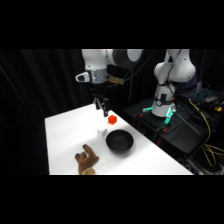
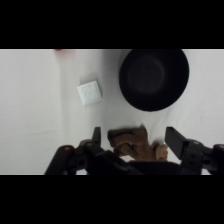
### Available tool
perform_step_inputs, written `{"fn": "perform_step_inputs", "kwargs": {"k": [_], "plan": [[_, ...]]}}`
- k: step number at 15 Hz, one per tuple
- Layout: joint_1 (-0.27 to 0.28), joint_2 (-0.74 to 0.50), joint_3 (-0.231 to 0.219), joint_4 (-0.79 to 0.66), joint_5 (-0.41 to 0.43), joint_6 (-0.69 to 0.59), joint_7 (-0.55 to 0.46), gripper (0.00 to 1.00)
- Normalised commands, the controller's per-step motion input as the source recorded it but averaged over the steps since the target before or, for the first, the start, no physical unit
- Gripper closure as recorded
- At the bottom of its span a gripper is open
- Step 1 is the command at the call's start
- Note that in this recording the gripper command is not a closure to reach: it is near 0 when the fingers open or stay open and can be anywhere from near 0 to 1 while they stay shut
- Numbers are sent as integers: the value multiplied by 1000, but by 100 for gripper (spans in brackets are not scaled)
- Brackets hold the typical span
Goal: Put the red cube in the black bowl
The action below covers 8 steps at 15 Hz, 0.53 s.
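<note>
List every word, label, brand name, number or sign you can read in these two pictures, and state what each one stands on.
None can be read.
The red cube, black bowl and brown hand-shaped object show plain surfaces with no markings.
The white cube's top face has a faint raised outline, not lettering.
Any labels on the arm or the equipment beside the table are too blurred to read.

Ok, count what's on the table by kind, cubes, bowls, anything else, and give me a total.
Cubes: 2, the red cube and a white cube
Bowls: 1, the black bowl
Brown hand-shaped objects: 1
Total: 4
</note>
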Motion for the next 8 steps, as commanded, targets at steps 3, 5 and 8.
{"fn": "perform_step_inputs", "kwargs": {"k": [3, 5, 8], "plan": [[-31, -26, 18, -10, 17, -12, -73, 0], [-77, -133, -12, -69, 42, -51, -287, 0], [-135, -275, -65, -145, 55, -135, -476, 0]]}}
